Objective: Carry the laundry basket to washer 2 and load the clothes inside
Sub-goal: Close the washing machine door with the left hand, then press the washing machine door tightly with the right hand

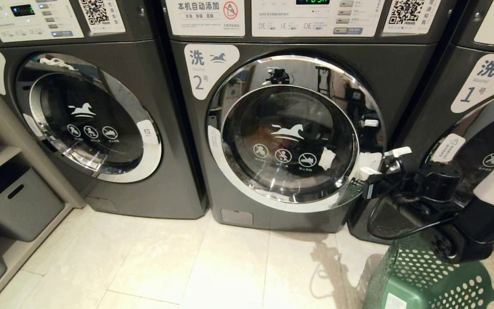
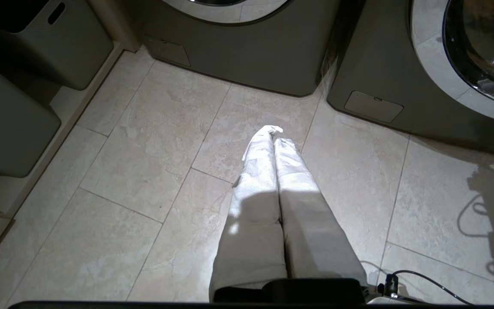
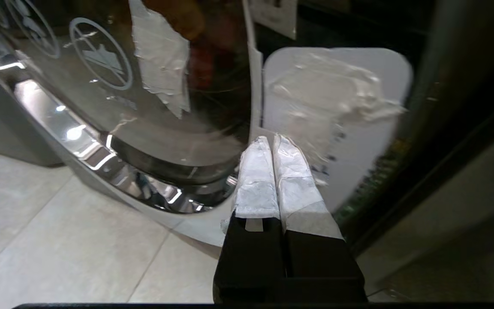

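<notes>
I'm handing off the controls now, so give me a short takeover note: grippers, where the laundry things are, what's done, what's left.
Right gripper: shut, empty, at the right edge of washer 2's door, by the white handle patch.
Left gripper: shut, empty, hanging over bare floor tiles.
Laundry basket: on the floor, in front and to the right of washer 2, under the right arm.
Clothes: orange and red cloth shows behind the door glass; basket contents cannot be seen.
Done: basket brought over.
Left: check whether the door is latched and the basket is empty.

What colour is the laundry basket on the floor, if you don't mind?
The laundry basket is dark green plastic with round perforations all over, seen best in the head view.
</notes>
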You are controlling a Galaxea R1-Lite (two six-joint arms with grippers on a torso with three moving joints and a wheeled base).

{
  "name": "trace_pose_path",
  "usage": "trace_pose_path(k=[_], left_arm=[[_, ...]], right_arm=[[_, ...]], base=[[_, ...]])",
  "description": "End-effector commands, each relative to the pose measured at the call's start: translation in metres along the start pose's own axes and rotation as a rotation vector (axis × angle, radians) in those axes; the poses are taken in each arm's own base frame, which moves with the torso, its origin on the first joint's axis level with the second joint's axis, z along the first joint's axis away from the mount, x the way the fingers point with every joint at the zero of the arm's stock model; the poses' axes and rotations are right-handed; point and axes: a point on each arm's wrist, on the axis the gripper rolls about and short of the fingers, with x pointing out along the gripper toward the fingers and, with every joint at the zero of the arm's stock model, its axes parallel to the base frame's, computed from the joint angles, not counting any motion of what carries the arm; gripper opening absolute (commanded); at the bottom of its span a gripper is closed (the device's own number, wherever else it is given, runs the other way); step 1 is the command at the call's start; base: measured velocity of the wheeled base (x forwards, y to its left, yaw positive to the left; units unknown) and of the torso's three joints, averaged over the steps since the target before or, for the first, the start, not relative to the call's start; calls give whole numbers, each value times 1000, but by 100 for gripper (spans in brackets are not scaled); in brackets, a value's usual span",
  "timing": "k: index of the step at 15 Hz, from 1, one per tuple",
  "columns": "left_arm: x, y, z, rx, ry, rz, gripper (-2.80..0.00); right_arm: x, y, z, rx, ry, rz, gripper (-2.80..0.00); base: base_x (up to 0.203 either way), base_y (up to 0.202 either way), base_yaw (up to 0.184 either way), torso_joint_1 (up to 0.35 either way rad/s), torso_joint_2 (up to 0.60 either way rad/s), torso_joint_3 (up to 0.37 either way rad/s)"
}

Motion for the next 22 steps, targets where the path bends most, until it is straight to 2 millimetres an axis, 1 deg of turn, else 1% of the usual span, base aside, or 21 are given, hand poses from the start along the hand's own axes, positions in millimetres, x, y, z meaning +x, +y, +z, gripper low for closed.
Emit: trace_pose_path(k=[1, 4, 7, 9, 14, 18, 20, 22], left_arm=[[2, -1, -1, 2, 6, 3, -280], [2, -1, -1, 4, 6, 2, -280], [1, 0, -2, 1, 4, 6, -280], [-1, 1, -2, 2, 3, 7, -280], [0, 0, -2, 4, 6, 12, -280], [0, 1, -2, 2, 4, 12, -280], [0, 1, -2, 3, 4, 12, -280], [0, 1, -2, 3, 4, 12, -280]], right_arm=[[1, -18, 4, -18, -21, -43, -280], [5, -30, 7, -22, -42, -65, -280], [18, -32, 8, -26, -70, -59, -280], [22, -29, 10, -25, -63, -1, -280], [37, -32, 22, -29, -88, 24, -280], [57, -37, 33, -35, -106, 14, -280], [68, -40, 34, -38, -109, 11, -280], [79, -42, 28, -39, -101, 6, -280]], base=[[0, 0, 0, 0, 0, 0], [0, 0, 0, 0, 0, 0], [0, 0, 0, 0, 0, 0], [0, 0, 0, 0, 0, 0], [0, 0, 0, 0, 0, 0], [0, 0, 0, 0, 0, 0], [0, 0, 0, 0, 0, 0], [0, 0, 0, 0, 0, 0]])
